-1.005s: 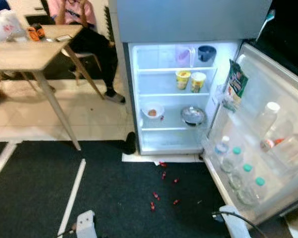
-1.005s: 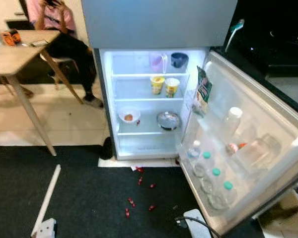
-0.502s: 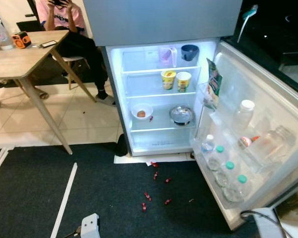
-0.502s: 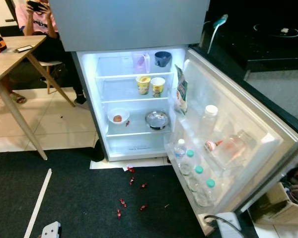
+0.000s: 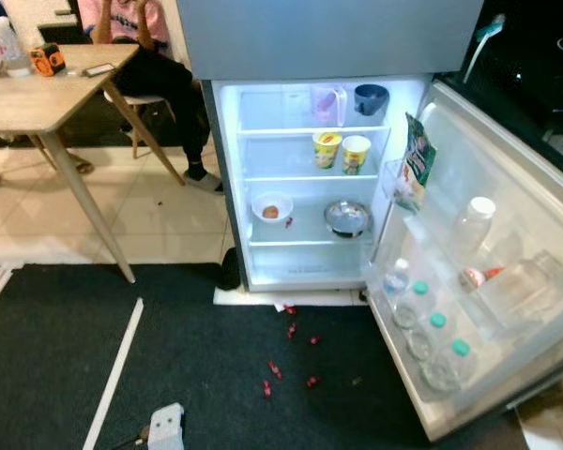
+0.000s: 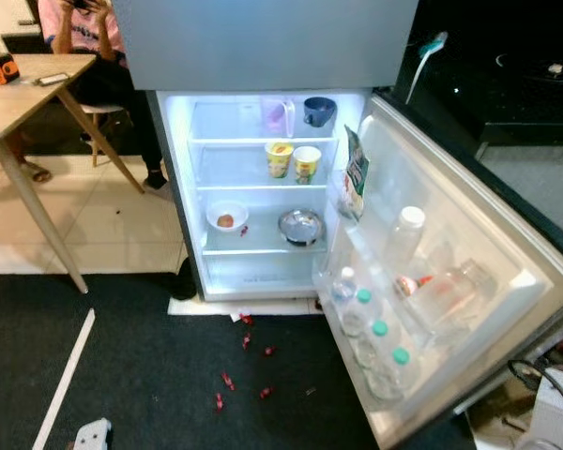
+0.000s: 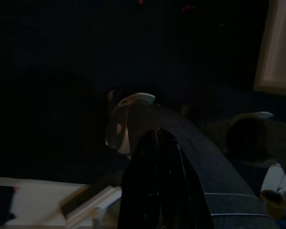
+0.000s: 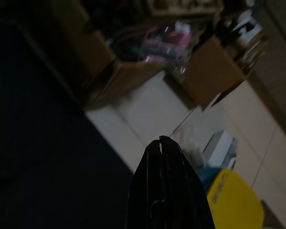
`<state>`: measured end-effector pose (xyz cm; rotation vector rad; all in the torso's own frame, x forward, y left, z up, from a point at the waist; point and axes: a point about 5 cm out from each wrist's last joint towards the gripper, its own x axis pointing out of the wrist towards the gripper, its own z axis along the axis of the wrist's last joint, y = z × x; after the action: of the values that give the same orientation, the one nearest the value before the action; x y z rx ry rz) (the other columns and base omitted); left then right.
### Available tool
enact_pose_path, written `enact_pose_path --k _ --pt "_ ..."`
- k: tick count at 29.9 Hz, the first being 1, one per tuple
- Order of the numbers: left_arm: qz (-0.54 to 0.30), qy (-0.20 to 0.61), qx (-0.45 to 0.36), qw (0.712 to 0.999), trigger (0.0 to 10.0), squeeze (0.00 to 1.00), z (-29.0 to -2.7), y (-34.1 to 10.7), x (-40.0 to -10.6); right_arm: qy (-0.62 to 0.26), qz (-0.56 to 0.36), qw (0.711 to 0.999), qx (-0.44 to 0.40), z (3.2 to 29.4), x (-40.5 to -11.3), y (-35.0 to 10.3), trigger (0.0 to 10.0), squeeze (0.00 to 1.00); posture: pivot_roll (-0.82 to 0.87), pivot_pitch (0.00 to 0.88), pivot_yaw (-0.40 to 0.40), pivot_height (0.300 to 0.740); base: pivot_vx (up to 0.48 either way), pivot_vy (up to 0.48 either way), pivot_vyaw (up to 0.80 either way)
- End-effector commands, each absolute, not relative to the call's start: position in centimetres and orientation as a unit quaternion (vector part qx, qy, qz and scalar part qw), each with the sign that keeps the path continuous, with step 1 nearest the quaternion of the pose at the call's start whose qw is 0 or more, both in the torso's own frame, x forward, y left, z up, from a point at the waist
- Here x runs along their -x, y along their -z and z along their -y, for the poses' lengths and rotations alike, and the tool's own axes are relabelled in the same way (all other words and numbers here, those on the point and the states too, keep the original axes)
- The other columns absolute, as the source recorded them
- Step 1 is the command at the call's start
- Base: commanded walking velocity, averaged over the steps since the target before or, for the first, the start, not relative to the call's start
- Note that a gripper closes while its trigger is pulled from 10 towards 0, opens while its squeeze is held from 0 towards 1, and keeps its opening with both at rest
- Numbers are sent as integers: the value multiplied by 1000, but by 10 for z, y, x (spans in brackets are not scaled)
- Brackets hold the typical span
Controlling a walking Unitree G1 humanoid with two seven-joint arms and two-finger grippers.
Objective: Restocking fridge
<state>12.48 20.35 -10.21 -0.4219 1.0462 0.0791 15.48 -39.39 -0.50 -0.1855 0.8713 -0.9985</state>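
The fridge (image 5: 310,178) is being viewed open; left gripper (image 7: 155,136) and right gripper (image 8: 160,141) are being held closed, empty.

Wood table (image 5: 38,103) w/ seated person (image 5: 155,56) behind; cardboard boxes (image 8: 209,71) nearby.

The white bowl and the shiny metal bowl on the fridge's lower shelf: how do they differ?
The white bowl sits toward the shelf's left; the shiny metal bowl sits toward its right. The white bowl holds something small and orange, while the metal bowl's contents cannot be made out. Both are round and stand upright on the same shelf.
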Motion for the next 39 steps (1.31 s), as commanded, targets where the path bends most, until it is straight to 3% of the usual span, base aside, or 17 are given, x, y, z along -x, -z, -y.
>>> enact_pose_path --k 1,7,17,20,27,32,34,39 --pt "-498 -52 206 841 10000 0 -207 103 -121 514 -363 775 68 409 -158 -12 10000 0 -39 0 33 740 0 0 0" --pt "-494 -48 206 843 10000 0 -206 102 -124 551 -293 779 57 424 -169 -36 10000 0 -38 0 26 740 0 0 0" --pt "-493 -45 209 844 10000 0 -205 102 -125 566 -149 805 -97 435 -192 -66 10000 0 -35 0 23 740 0 0 0" --pt "-492 -46 209 844 10000 0 -205 102 -125 517 -88 831 -186 434 -207 -75 10000 0 -35 0 23 740 0 0 0" --pt "-492 -46 213 843 10000 0 -205 102 -125 405 -26 874 -268 426 -229 -86 10000 0 -39 0 23 740 0 0 0" --pt "-491 -46 215 843 10000 0 -205 102 -125 335 -36 905 -258 417 -243 -90 10000 0 -44 0 23 740 0 0 0" --pt "-492 -45 216 842 10000 0 -204 102 -125 241 -66 940 -230 399 -257 -88 10000 0 -48 0 22 740 0 0 0" --pt "-493 -44 218 841 10000 0 -203 102 -124 193 -69 950 -236 392 -262 -89 10000 0 -50 0 22 740 0 0 0"
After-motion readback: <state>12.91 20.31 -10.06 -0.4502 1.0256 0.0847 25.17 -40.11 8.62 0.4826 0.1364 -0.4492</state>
